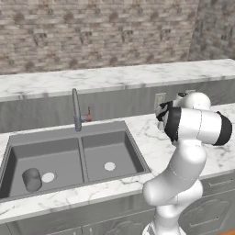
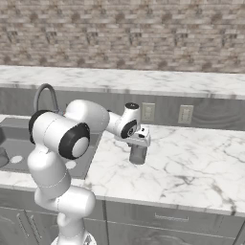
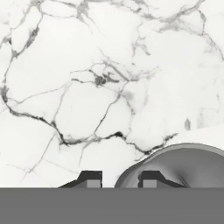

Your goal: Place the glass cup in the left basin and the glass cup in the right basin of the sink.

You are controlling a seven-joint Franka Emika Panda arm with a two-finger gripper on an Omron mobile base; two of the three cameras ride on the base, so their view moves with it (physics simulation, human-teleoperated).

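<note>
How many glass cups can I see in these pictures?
2. One glass cup lies in the left basin of the sink. The other cup stands on the counter, at the gripper.

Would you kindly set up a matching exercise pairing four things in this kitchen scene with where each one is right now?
Things:
1. glass cup
2. second glass cup
3. faucet
4. wall outlets

Places:
A. behind the sink, at the divider
B. on the counter, under the gripper
C. in the left basin
D. on the grey backsplash above the counter

Pairs: 1-C, 2-B, 3-A, 4-D
</note>
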